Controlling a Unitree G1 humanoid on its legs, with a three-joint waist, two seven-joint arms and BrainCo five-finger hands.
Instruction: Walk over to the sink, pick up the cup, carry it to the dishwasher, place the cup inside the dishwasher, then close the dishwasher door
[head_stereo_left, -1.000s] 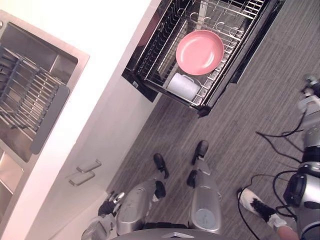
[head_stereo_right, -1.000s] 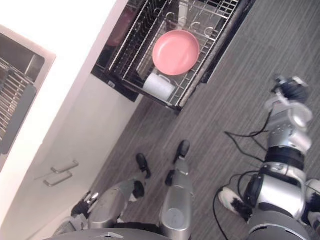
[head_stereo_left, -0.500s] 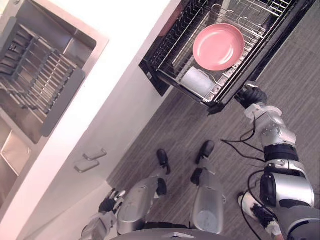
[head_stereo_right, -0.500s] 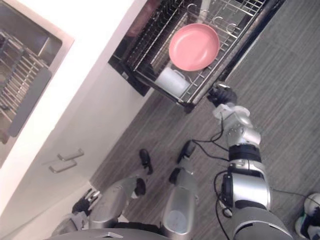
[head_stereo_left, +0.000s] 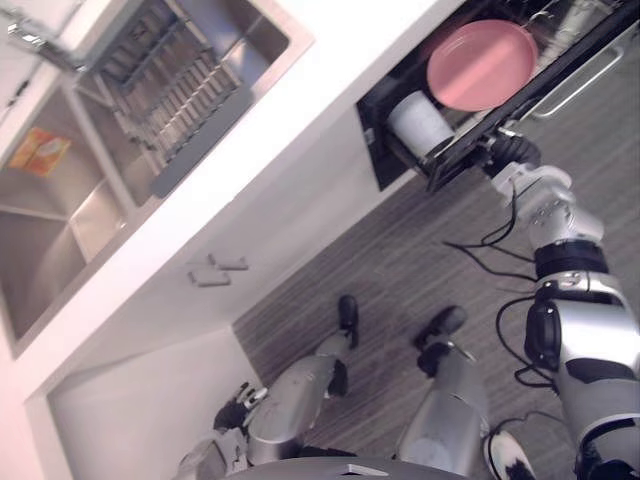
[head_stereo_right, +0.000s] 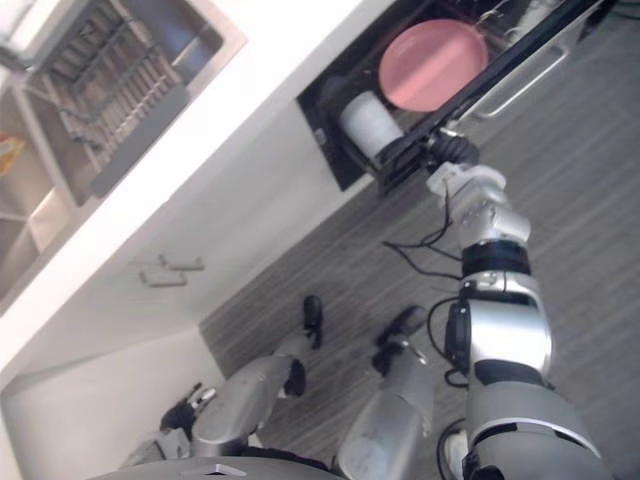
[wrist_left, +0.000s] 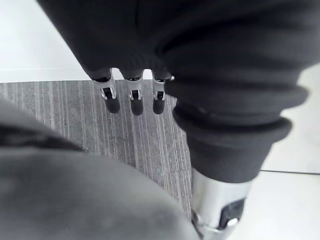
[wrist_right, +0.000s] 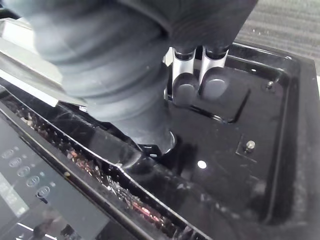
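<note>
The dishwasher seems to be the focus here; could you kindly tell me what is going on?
The right robot hand presses curled fingers against the inner face of the dishwasher door, which stands partly raised and not yet shut. The white cup sits inside the dishwasher, beside a pink plate. The left robot hand hangs low and open, holding nothing.

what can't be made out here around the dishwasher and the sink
Cup: upright or lying, eye views, too small.
Right hand thumb: right wrist view, behind its dark cover.
Dishwasher rack: eye views, cut off at the top edge.
Orange item in the sink: left eye view, too small.
</note>
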